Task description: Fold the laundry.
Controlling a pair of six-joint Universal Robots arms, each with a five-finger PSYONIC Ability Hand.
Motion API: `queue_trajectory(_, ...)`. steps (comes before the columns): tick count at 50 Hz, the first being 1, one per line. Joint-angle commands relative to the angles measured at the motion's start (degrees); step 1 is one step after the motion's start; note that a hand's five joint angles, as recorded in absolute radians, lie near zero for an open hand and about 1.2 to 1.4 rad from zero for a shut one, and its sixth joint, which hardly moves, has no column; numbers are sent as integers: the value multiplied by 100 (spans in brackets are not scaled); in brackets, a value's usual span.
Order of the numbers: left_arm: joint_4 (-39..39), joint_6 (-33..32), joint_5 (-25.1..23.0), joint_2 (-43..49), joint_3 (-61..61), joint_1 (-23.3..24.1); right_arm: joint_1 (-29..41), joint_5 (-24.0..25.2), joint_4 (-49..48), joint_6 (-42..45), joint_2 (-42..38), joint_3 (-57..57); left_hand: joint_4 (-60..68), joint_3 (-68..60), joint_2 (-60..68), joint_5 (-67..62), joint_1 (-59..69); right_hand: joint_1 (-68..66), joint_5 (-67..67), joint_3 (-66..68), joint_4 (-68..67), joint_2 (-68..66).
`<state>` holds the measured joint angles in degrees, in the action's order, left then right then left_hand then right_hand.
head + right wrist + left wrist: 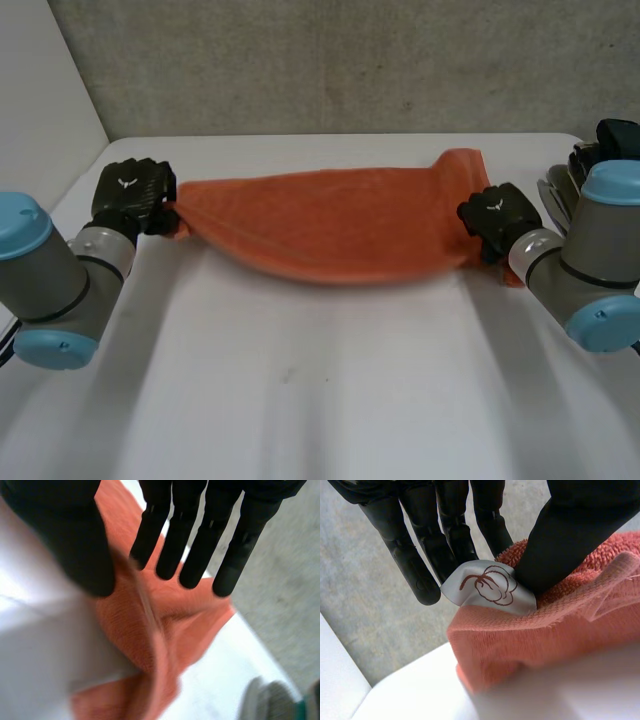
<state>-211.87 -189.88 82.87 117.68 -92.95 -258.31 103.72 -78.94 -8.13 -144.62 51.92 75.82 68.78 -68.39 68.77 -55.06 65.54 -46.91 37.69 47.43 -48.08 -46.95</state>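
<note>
**Head view:** an orange terry towel (pixel 330 225) is stretched between the left robot hand (pixel 135 195) and right robot hand (pixel 497 220), over the white worktop (pixel 320 400).

**Left wrist view:** thumb and fingers pinch a corner beside a white printed label (pixel 487 587).

**Right wrist view:** straight fingers and thumb apparently pinch the opposite edge.

**Step:** judged to be spreading. The next move calls for laying the towel flat under even tension.

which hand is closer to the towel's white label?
Left. The left hand pinches a corner of the towel right beside the label; the right hand grips the opposite end, far from it.
</note>
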Motion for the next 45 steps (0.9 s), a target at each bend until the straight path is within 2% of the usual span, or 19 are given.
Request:
queue_trajectory(1,6,12,1,-367,-144,-246,-255,-34,14,-1409,-16,56,1122,-1161,1123,-1494,1446,771,-849,-823,887,774)
queue_trajectory(4,6,21,-8,-473,-162,-308,-308,-78,31,-1988,2,135,1122,-1161,1123,-1494,1446,1360,-1437,-1412,1476,1363)
queue_trajectory(10,6,38,-16,-658,-258,-325,-510,-87,119,-2535,221,267,1122,-1161,1123,-1494,1446,1378,-1456,-1431,1495,1382)
queue_trajectory(12,6,38,-43,-667,-285,-325,-571,-69,416,-2632,362,267,1122,-1161,1123,-1494,1446,1378,-1456,-1431,1495,1382)
queue_trajectory(19,6,38,-140,-693,-311,-317,-853,89,1323,-2641,415,249,1122,-1161,1123,-1494,1446,1261,-1339,-1313,1377,1264)
queue_trajectory(27,6,38,-148,-676,-259,-308,-941,344,1165,-2589,170,215,1122,-1161,1123,-1494,1446,1227,-1305,-1279,1343,1230)
queue_trajectory(38,6,47,-148,-676,-250,-325,-888,282,954,-2404,-393,-137,1122,-1161,1123,-1494,1446,975,-1053,-1027,1091,978)
queue_trajectory(42,6,47,-140,-667,-259,-334,-888,256,884,-2237,-578,-287,1122,-1161,1123,-1494,1446,121,-199,-173,237,124)
queue_trajectory(43,15,47,-139,-667,-259,-334,-888,213,797,-2219,-587,-313,1122,-1161,1123,-1494,1446,-2148,2070,2096,-2032,-2145)
queue_trajectory(44,49,38,-131,-676,-276,-334,-897,177,735,-2211,-578,-313,1122,-1161,1123,-1494,1446,-3297,3220,3245,-3181,-3294)
queue_trajectory(45,67,30,-122,-676,-276,-334,-914,116,647,-2202,-543,-296,1122,-1161,1123,-1494,1446,-3309,3231,3256,-3192,-3305)
